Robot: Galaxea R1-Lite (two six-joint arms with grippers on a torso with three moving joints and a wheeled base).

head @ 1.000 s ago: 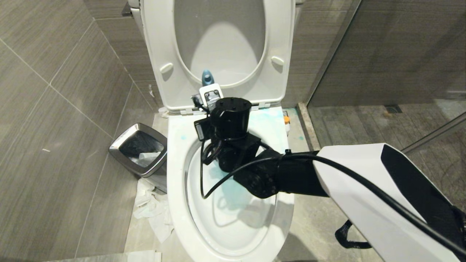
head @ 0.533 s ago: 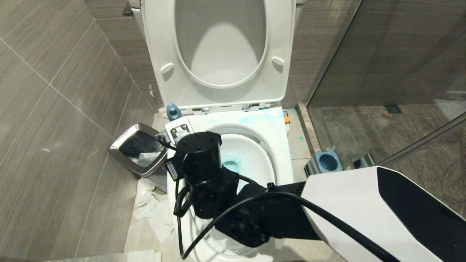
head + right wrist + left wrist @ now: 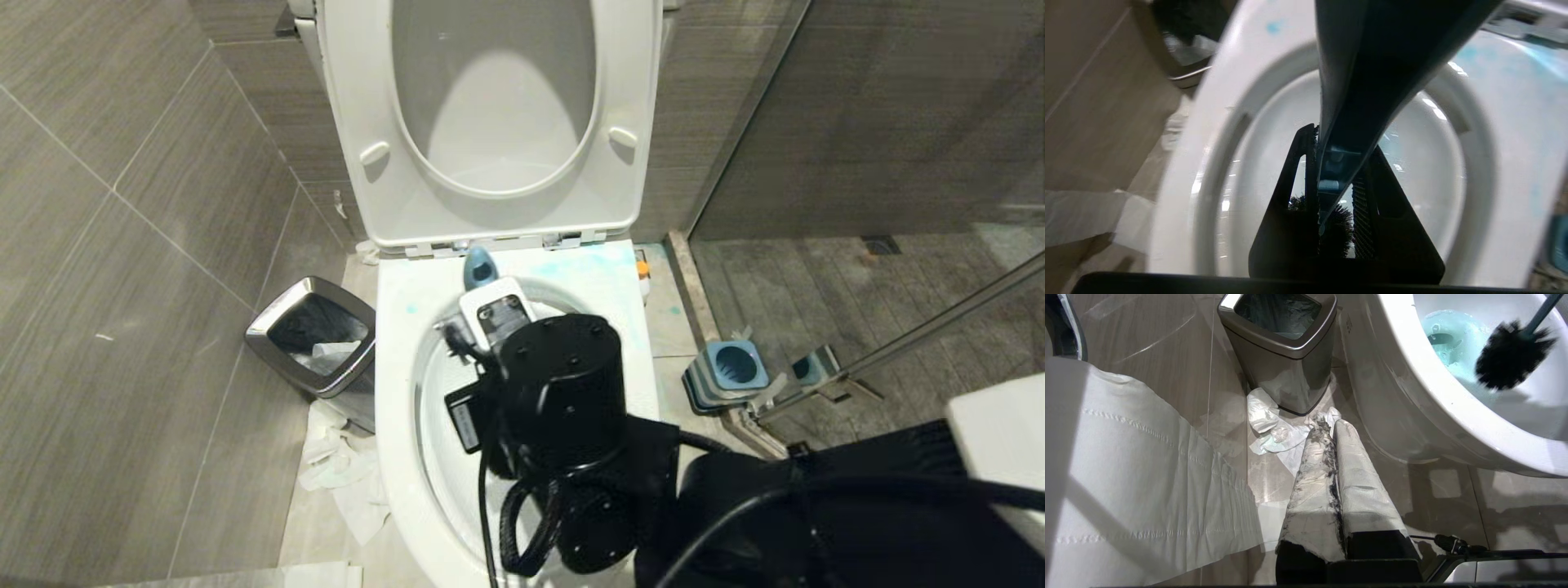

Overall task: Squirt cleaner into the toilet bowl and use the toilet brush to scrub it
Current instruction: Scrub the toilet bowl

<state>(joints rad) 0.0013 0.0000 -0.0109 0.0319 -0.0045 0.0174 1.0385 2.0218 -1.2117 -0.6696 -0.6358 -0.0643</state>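
Observation:
The white toilet bowl (image 3: pixel 400 392) stands open with seat and lid raised. My right wrist (image 3: pixel 559 384) hangs over the bowl and hides the gripper in the head view. In the right wrist view, my right gripper (image 3: pixel 1341 139) is shut on the toilet brush handle (image 3: pixel 1367 81). The handle's blue end (image 3: pixel 480 268) sticks up behind the wrist. The brush's black bristles (image 3: pixel 1508 359) sit inside the bowl above turquoise cleaner (image 3: pixel 1443 347). Pale blue smears (image 3: pixel 588 265) mark the back rim. My left gripper (image 3: pixel 1331 422) is parked low beside the bowl, shut and empty.
A chrome-rimmed waste bin (image 3: pixel 314 343) stands left of the bowl with crumpled tissue (image 3: pixel 343 474) on the floor beside it. The blue-topped brush holder (image 3: pixel 731 371) sits on the floor to the right, by a glass shower door rail (image 3: pixel 898 343). A toilet paper strip (image 3: pixel 1126 477) hangs near my left gripper.
My right arm swept the brush from the back of the bowl to its left front, then back toward the middle. The forearm pulled back, uncovering the brush holder.

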